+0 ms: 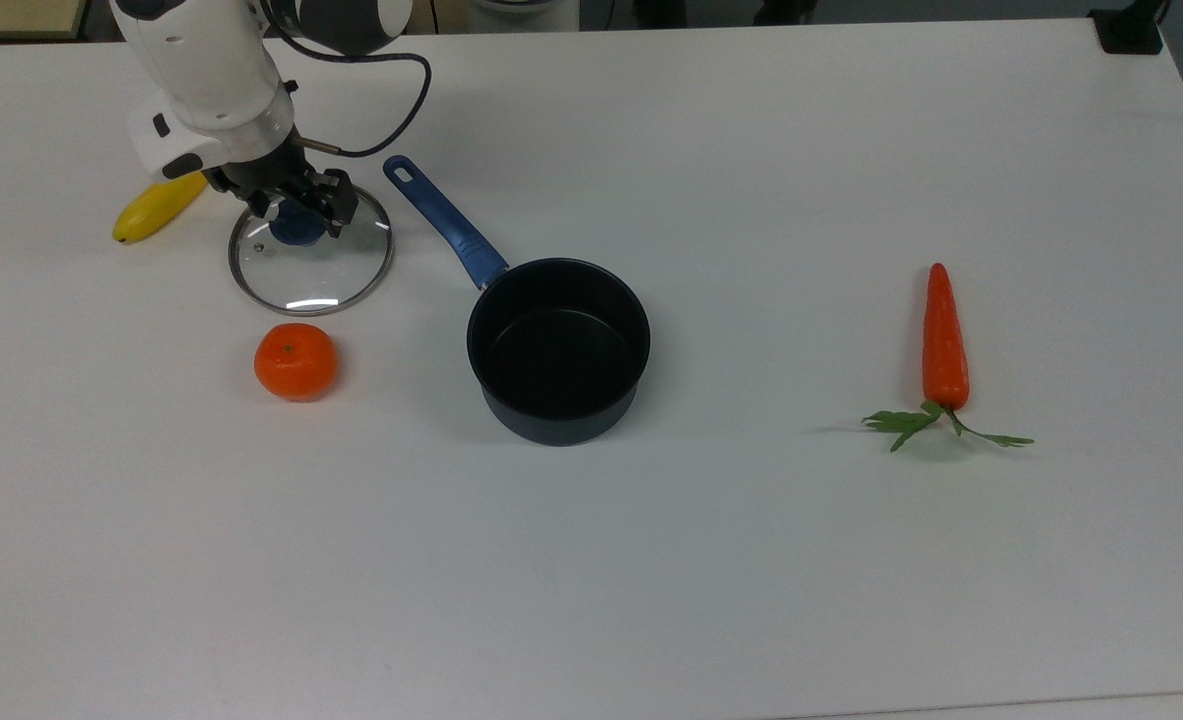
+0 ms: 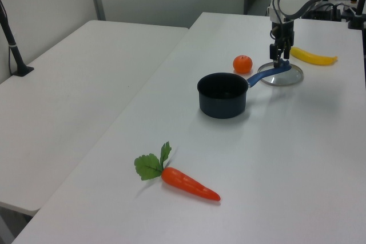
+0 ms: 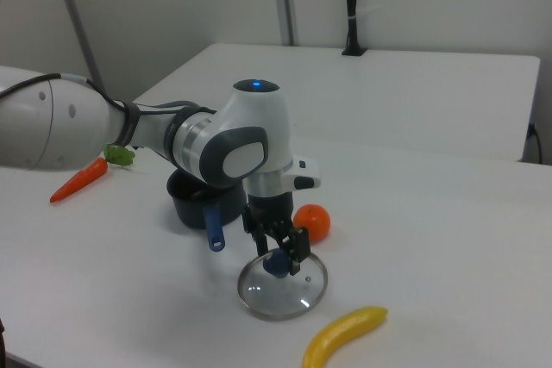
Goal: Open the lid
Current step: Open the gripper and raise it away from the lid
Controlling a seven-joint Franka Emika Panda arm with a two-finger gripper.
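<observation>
Glass with a metal rim, the lid [image 1: 311,262] lay flat on the table [image 1: 751,560] in the top view, well to the top view's left of the pan [image 1: 558,348], between the banana [image 1: 159,207] and the pan's handle, with the orange [image 1: 295,361] just below it. The gripper [image 1: 298,211] hung over the blue knob [image 1: 294,228], its fingers spread to either side of the knob and not pressing on it. The pan stood uncovered and held nothing. The carrot [image 1: 945,340] lay far off at the top view's right.

In the left view the lid [image 2: 281,75] sat behind the pan [image 2: 222,95], resting on the table, with the gripper [image 2: 280,56] upright above it.

In the right view the fingers [image 3: 301,257] straddled the knob [image 3: 276,264] with a gap showing. The lid [image 3: 283,285] would likely be stiff, fairly heavy for its size, slick and breakable; the knob looked the one sound hold, since the rim lay flush on the table.
</observation>
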